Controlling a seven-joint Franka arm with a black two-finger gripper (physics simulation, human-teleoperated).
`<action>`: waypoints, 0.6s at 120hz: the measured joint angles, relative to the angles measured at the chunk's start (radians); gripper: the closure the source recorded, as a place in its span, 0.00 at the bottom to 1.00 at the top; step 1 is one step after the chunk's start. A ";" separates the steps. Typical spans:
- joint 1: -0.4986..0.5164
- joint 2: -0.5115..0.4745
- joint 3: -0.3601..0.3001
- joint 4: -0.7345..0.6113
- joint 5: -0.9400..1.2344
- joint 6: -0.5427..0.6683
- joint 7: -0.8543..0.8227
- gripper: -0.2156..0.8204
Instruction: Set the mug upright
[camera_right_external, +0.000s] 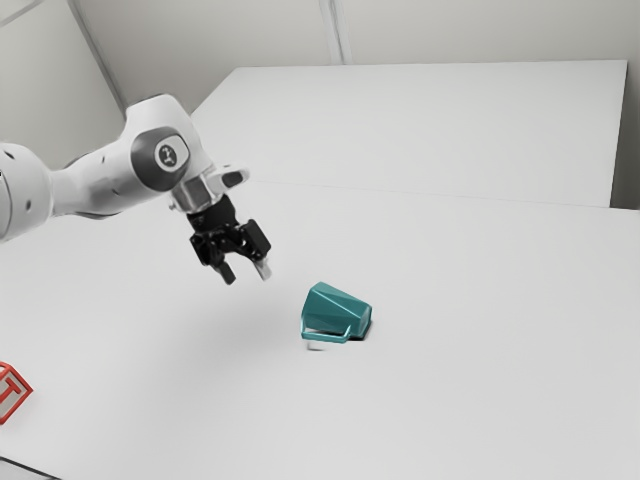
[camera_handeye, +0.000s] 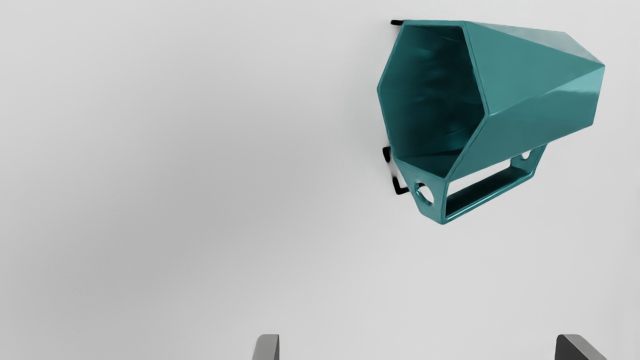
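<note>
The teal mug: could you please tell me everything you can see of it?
The mug has faceted, slightly glossy walls, a six-sided mouth, a darker hollow and an angular handle. It lies on its side on the pale table, mouth toward the exterior view's left, narrower base opposite. The open gripper stands apart from it.

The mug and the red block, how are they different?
The mug is teal; the block is red and whitish. The mug has a handle and an open mouth; the block shows a letter T. Both rest on the table and have straight edges.
</note>
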 joint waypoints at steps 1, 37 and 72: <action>-0.001 0.000 0.001 -0.007 -0.011 0.005 0.002 0.21; 0.000 0.017 0.009 -0.099 -0.297 0.178 0.109 0.21; -0.014 0.082 0.009 -0.131 -0.572 0.271 0.270 0.21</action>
